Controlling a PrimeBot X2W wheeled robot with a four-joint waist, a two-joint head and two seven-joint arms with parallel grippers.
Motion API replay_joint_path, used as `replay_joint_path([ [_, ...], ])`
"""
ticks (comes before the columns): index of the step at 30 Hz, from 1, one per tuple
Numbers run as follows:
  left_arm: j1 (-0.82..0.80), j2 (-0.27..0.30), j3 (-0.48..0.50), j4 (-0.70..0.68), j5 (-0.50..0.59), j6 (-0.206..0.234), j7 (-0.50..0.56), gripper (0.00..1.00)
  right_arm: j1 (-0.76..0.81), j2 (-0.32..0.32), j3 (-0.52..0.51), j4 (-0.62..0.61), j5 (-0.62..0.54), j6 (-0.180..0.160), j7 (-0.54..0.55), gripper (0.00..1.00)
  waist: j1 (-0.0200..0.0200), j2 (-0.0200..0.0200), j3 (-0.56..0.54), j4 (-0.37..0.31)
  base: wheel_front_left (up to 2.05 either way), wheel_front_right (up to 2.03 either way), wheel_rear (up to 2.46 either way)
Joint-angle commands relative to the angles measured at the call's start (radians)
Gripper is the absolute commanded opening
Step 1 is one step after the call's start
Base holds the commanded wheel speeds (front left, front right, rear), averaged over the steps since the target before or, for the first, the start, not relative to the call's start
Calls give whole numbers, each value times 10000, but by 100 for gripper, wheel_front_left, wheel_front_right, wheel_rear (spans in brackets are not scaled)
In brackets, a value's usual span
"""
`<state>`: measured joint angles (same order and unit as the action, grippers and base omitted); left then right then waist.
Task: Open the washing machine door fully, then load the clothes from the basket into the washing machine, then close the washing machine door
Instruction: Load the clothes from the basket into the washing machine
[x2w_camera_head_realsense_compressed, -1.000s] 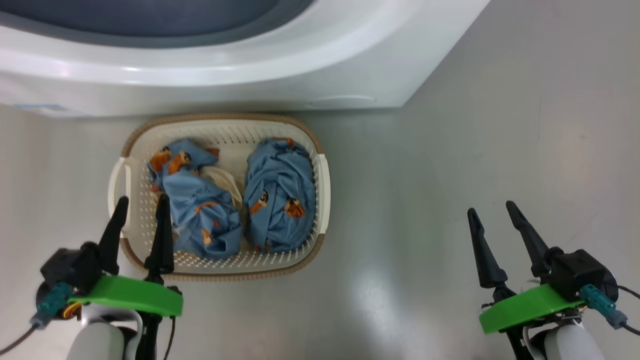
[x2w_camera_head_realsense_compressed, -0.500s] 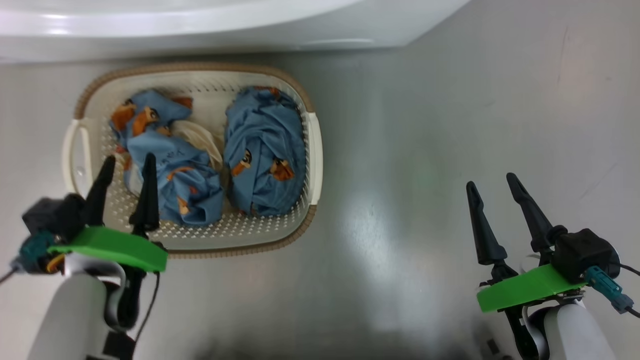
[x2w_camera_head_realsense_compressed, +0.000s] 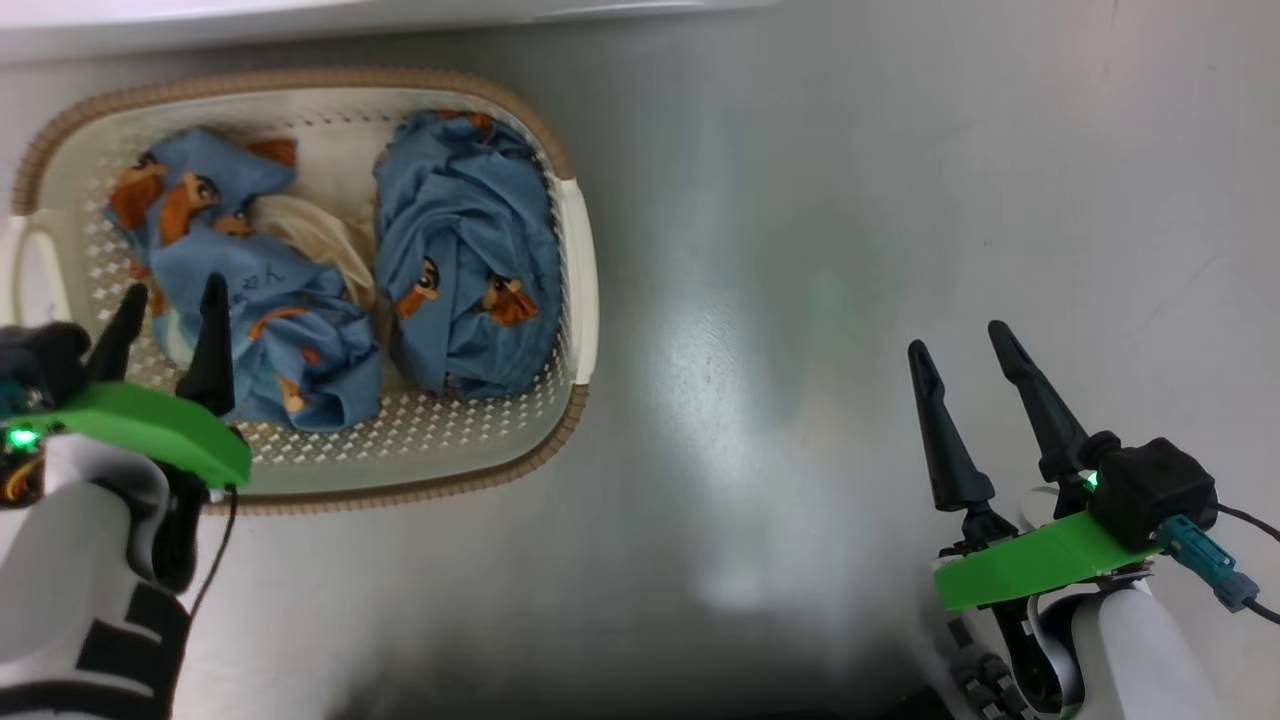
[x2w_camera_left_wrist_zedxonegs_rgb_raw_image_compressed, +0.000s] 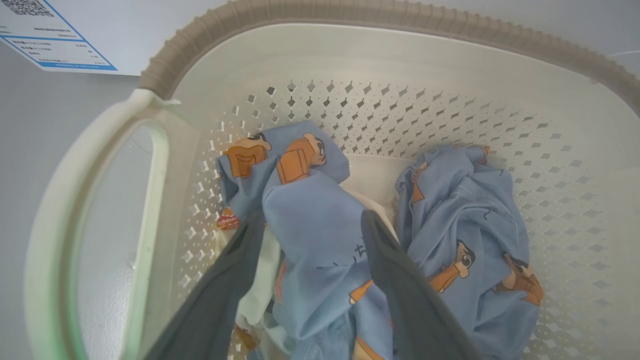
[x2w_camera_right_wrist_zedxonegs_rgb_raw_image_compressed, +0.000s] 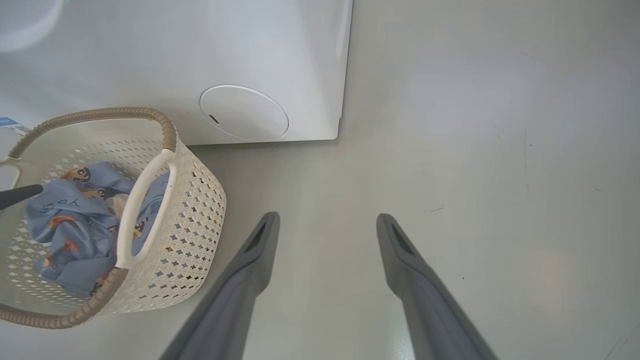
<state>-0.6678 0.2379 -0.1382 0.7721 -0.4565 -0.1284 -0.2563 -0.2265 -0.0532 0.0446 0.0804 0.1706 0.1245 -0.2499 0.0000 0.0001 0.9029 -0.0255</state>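
One basket (x2w_camera_head_realsense_compressed: 578, 262) sits on glossy grey floor (x2w_camera_head_realsense_compressed: 900, 200).

Side by side in cream perforated basket (x2w_camera_head_realsense_compressed: 583, 262) with brown woven-look rim: two crumpled bundles of blue cartoon-print clothes (x2w_camera_head_realsense_compressed: 465, 270). Just in front of white washer (x2w_camera_right_wrist_zedxonegs_rgb_raw_image_compressed: 175, 50), near its shut round flap (x2w_camera_right_wrist_zedxonegs_rgb_raw_image_compressed: 244, 113) and blue-edged label (x2w_camera_left_wrist_zedxonegs_rgb_raw_image_compressed: 50, 40).

Camera tilted down; washing machine (x2w_camera_head_realsense_compressed: 300, 15) nearly out of view; left gripper (x2w_camera_head_realsense_compressed: 173, 290) further over clothes (x2w_camera_head_realsense_compressed: 290, 345).
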Motion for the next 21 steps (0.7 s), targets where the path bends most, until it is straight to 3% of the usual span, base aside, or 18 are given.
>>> replay_joint_path([
  [1,-86,546,114,248,-96,-23,-55,100,316,30,283,-208,57,62,-118,100,0,-1,259,-182,0,0,0],
  [11,-1380,699,-417,2476,-811,-23,144,100,388,30,462,-249,215,62,-118,100,0,-1,566,-394,0,0,0],
  [21,-2786,436,-1184,3697,-1026,-23,662,100,443,30,600,-256,385,62,-118,100,0,-1,741,-659,0,0,0],
])
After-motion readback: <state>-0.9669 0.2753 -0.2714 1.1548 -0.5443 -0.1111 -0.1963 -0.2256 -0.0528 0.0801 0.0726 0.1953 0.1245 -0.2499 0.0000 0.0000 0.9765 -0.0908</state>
